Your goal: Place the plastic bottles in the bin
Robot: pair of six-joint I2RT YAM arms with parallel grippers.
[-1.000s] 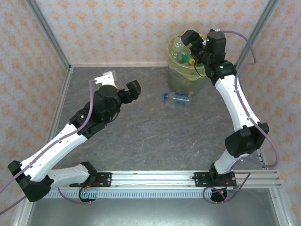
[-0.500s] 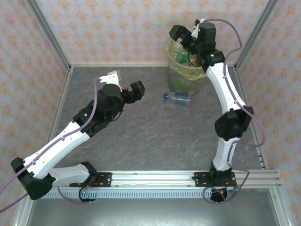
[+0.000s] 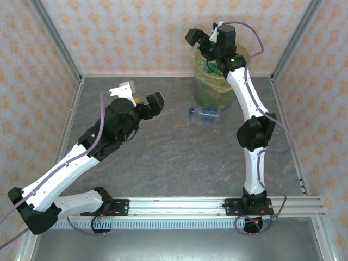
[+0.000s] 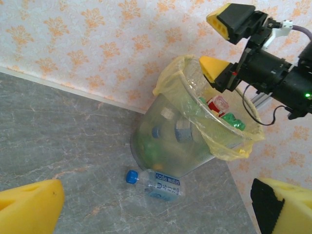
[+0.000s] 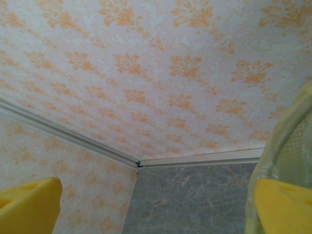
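Bright, even light falls from overhead, so the grey table [image 3: 179,157] carries only faint, soft shadows beside the arms [image 3: 76,157], and the close yellow finger pads [image 4: 29,207] look slightly blurred in the left wrist view's lower corners.

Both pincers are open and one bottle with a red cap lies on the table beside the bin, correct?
Not quite. The left wrist view shows the cap is blue, not red. The rest holds: the left pincer and right pincer are open, and that bottle lies on the table beside the bin.
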